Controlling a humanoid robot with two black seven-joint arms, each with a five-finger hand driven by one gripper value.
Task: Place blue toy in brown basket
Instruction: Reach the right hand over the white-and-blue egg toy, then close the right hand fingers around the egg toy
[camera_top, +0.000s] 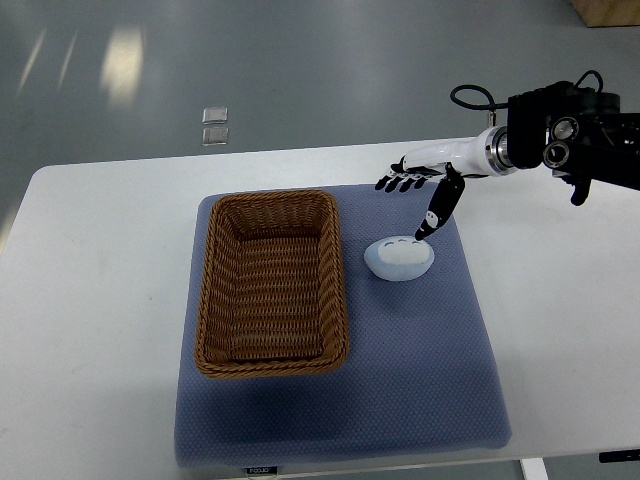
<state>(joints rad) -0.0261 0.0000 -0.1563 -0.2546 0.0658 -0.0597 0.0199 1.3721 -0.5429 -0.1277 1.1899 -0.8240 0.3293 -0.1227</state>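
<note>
Brown basket (272, 285) holds nothing — right hand (418, 190), fingers spread, hovers over blue toy (399, 257).

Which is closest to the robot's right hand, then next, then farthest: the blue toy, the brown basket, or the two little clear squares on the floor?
From the right hand in the top view:
1. Blue toy, just below the hand, at its thumb tip.
2. Brown basket, to the left on the blue mat.
3. Clear squares, far up-left, off the table.
</note>
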